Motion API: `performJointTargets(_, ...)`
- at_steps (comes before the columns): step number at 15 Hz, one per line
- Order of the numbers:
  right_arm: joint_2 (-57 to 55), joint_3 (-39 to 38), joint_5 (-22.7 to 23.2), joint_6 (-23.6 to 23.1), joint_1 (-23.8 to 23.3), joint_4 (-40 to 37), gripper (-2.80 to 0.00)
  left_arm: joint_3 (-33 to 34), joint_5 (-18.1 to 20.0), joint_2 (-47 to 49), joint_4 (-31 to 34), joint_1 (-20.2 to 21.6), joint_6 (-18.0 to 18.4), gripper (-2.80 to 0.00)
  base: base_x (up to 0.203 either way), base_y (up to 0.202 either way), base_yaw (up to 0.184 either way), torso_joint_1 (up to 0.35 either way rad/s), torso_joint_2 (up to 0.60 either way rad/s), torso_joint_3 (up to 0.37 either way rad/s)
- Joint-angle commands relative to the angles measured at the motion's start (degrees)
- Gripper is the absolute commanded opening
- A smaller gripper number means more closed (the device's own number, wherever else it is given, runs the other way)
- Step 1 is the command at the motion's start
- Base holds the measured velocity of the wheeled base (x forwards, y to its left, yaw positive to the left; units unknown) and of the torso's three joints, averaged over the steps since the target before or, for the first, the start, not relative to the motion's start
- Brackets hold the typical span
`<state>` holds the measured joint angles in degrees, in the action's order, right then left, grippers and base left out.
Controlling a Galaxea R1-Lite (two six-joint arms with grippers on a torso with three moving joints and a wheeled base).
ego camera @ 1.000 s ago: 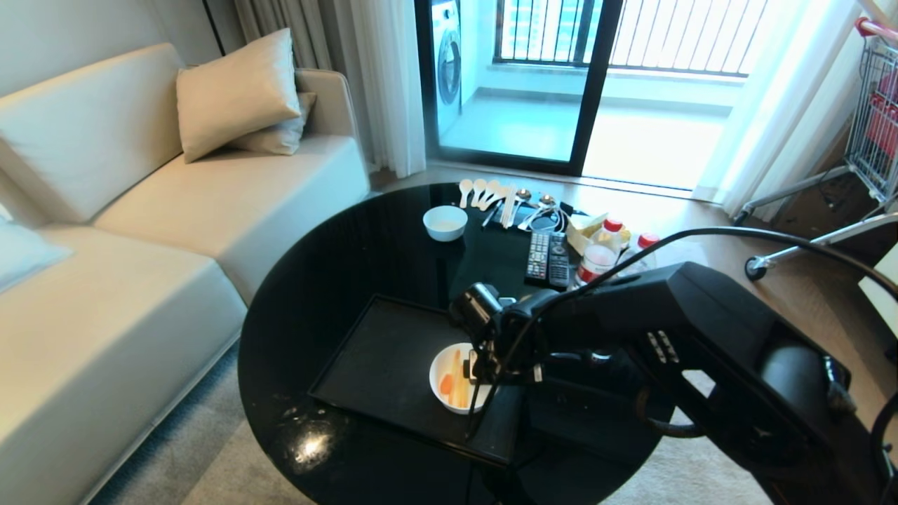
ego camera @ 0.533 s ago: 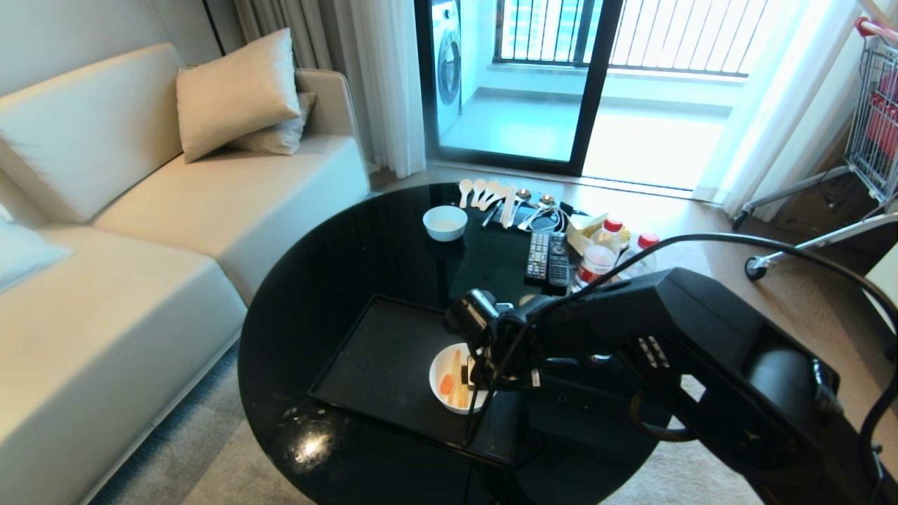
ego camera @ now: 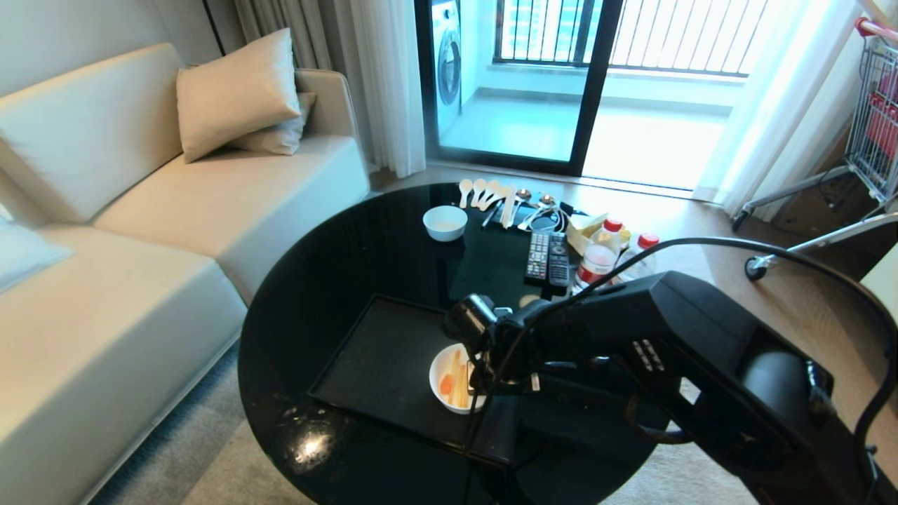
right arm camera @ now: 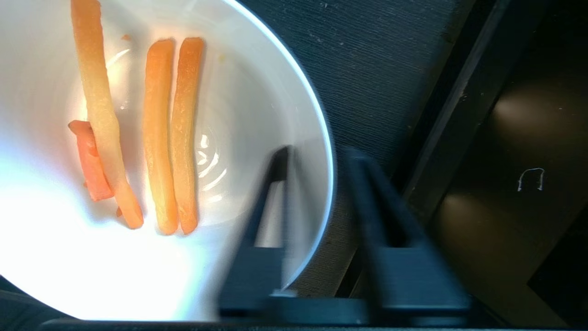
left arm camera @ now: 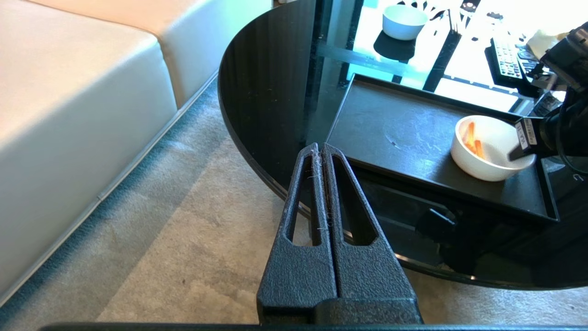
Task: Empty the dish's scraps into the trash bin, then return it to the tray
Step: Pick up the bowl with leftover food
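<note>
The dish (ego camera: 446, 393), a white bowl holding orange and pale yellow scraps (ego camera: 454, 382), stands on the near right part of the black tray (ego camera: 379, 358). My right gripper (ego camera: 476, 375) is at the dish's right rim. In the right wrist view the gripper (right arm camera: 317, 154) straddles the dish (right arm camera: 257, 92) rim, one blurred finger inside and one outside over the tray (right arm camera: 390, 69), with small gaps to the wall; the scraps (right arm camera: 161, 138) lie beside the inner finger. My left gripper (left arm camera: 318, 146) hangs shut and empty over the carpet near the table edge. The trash bin is out of view.
On the round black glass table (ego camera: 316, 280) behind the tray stand a smaller white bowl (ego camera: 445, 222), two remotes (ego camera: 548, 258), two red-capped bottles (ego camera: 600, 256) and several spoons (ego camera: 491, 193). A cream sofa (ego camera: 140, 210) runs along the left. A wheeled cart (ego camera: 873, 119) is at the far right.
The right arm has edged slightly left and lower toward the dish. The dish, the tray and the other table items have not moved.
</note>
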<state>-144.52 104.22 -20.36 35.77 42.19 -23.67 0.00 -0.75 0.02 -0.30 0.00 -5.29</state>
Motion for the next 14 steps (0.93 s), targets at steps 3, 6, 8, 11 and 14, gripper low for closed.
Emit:
performJointTargets(3, -0.3, 0.2, -0.1, 0.2, 0.2, -0.1, -2.80, 0.0, 0.0, 0.0, 0.0, 0.0, -0.1, -2.80, 0.000, 0.000, 0.000, 0.000, 0.00, 0.000)
performJointTargets(6, -0.2, 0.1, 0.0, 0.2, 0.3, -0.2, -2.80, 0.0, 0.0, 0.0, 0.0, 0.0, 0.0, -2.80, 0.000, 0.000, 0.000, 0.000, 0.00, 0.000)
performJointTargets(8, 0.1, 0.1, 0.0, 0.3, 0.2, -0.3, -2.80, 0.0, 0.0, 0.0, 0.0, 0.0, 0.0, -2.80, 0.000, 0.000, 0.000, 0.000, 0.00, 0.000)
performJointTargets(11, 1.8, -0.1, -0.7, 0.6, -0.1, -0.3, -2.80, 0.0, 0.0, 0.0, 0.0, 0.0, -0.1, -2.80, 0.000, 0.000, 0.000, 0.000, 0.00, 0.000)
performJointTargets(14, 3.9, -0.1, -2.0, 1.0, -0.6, -0.6, -2.80, 0.0, 0.0, 0.0, 0.0, 0.0, -0.1, -2.80, 0.000, 0.000, 0.000, 0.000, 0.00, 0.000)
